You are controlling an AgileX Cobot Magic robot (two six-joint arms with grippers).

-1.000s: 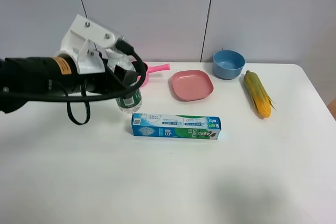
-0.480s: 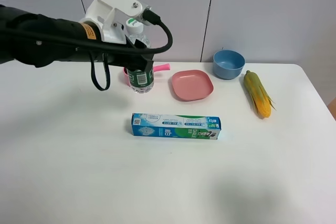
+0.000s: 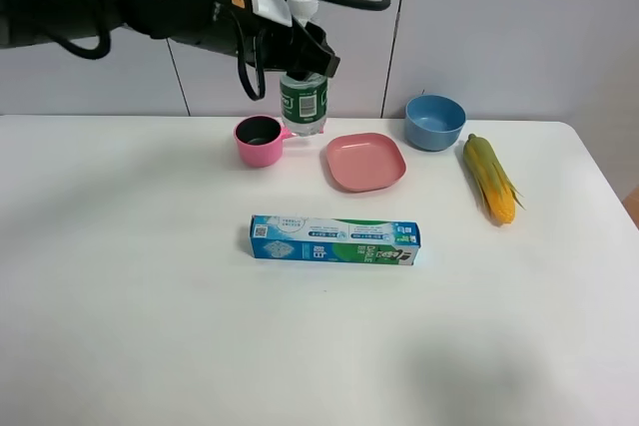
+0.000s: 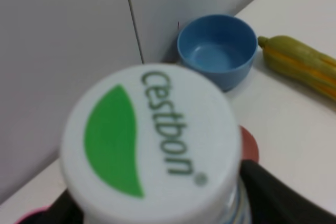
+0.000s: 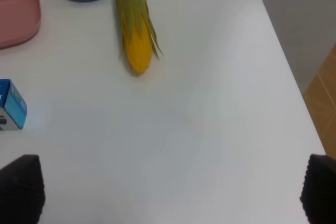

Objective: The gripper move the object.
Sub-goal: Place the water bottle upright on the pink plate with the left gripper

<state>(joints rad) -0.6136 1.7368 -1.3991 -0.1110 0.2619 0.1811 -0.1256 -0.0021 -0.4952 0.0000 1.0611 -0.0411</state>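
Because the white angular left gripper (image 3: 300,55) clamps its upper body in black jaws, the small clear plastic water bottle (image 3: 304,109) with dark green label hangs upright off the table (image 3: 150,296), round pink cup (image 3: 258,141) at its 8 o'clock; judged mid-carry. Right gripper (image 5: 170,190): jaws wide, empty.

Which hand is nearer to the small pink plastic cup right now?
Left. The left hand, shut on the clear plastic water bottle, hangs just above and beside the pink cup. The right hand is outside the high view, off by the yellow corn cob.
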